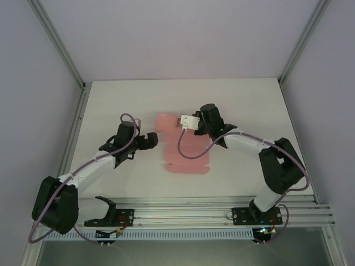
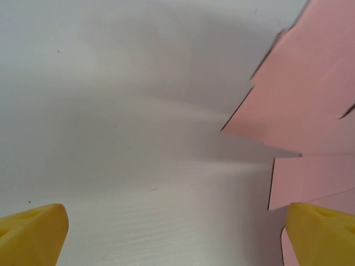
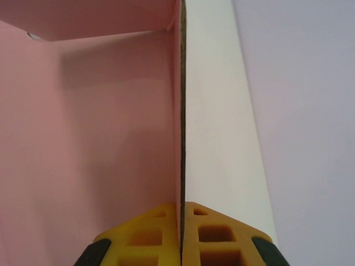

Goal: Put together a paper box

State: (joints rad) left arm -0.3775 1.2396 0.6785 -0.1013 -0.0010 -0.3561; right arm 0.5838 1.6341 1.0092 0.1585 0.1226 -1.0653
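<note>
Though wide, left gripper (image 1: 156,140) beside paper box (image 1: 186,158).

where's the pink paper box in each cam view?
Top external: paper box flat at centre of table.
Left wrist: paper box at right, notched edge.
Right wrist: paper box in left half, flap edge clamped by right gripper.
Landmark: white table, top and left wrist.

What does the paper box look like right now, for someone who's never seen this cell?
Start at the white table and look near its middle. The paper box lies there as a wide cut-out sheet with notched edges, one flap pinched in the right gripper. It is the only pink thing there.
</note>
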